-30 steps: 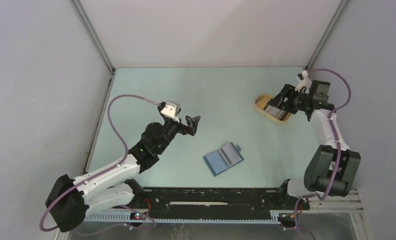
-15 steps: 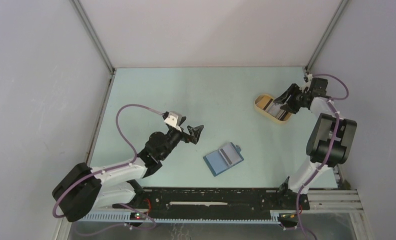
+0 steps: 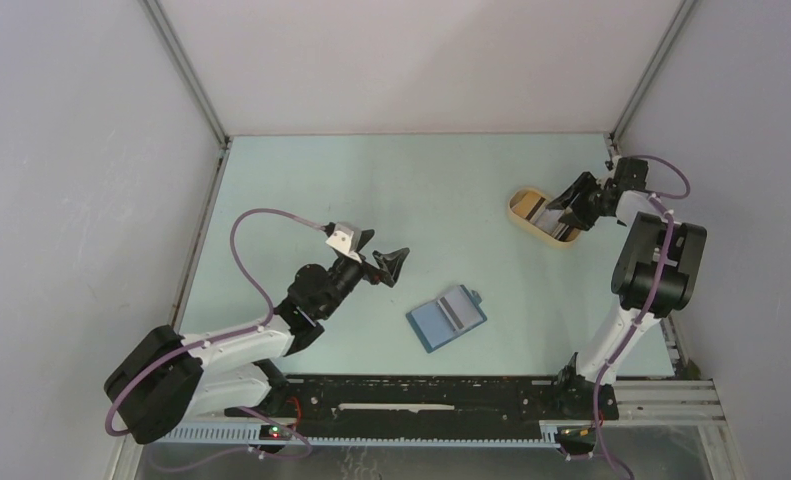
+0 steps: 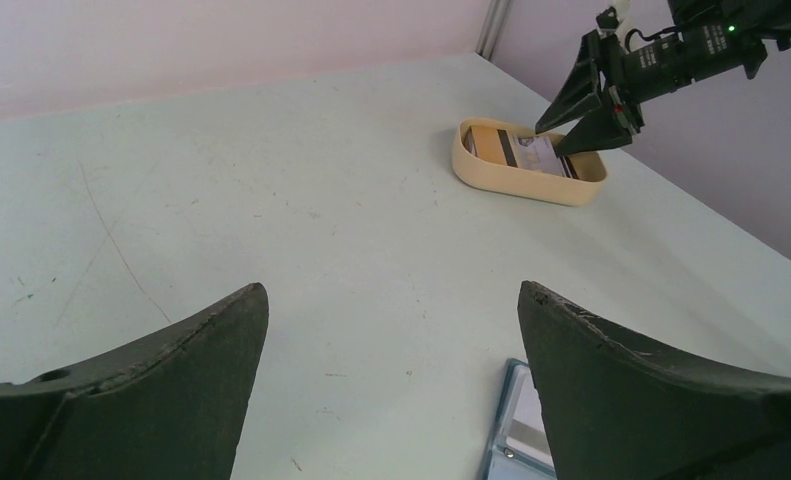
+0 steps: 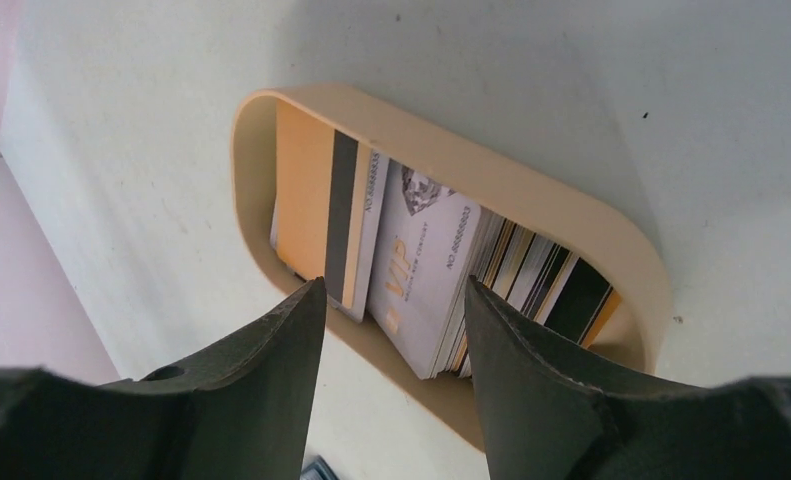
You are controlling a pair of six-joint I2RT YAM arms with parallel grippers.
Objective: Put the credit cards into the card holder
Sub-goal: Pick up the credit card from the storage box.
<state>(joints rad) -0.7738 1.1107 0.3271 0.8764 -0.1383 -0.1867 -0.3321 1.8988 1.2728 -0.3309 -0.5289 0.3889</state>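
The credit cards (image 5: pixel 421 270) stand as a stack in a tan oval tray (image 5: pixel 531 195); a white VIP card faces me, with an orange striped card (image 5: pixel 321 215) beside it. My right gripper (image 5: pixel 393 290) hovers open just over the tray's near side, and the stack shows between its fingers without being clamped. From above, that right gripper (image 3: pixel 563 212) reaches over the tray (image 3: pixel 519 212) at the back right. The card holder (image 3: pixel 447 317), a blue wallet, lies open mid-table. My left gripper (image 3: pixel 386 262) is wide open and empty, left of the card holder (image 4: pixel 516 440) and above the table.
The enclosure's walls stand close behind and to the right of the tray. The black rail with both arm bases (image 3: pixel 431 395) runs along the near edge. The left arm's purple cable (image 3: pixel 261 215) loops above its wrist.
The right wrist has dropped and drawn in toward the tray, its jaws narrowing slightly. The left arm sank lower and its gripper shifted a little to the right, then held still.
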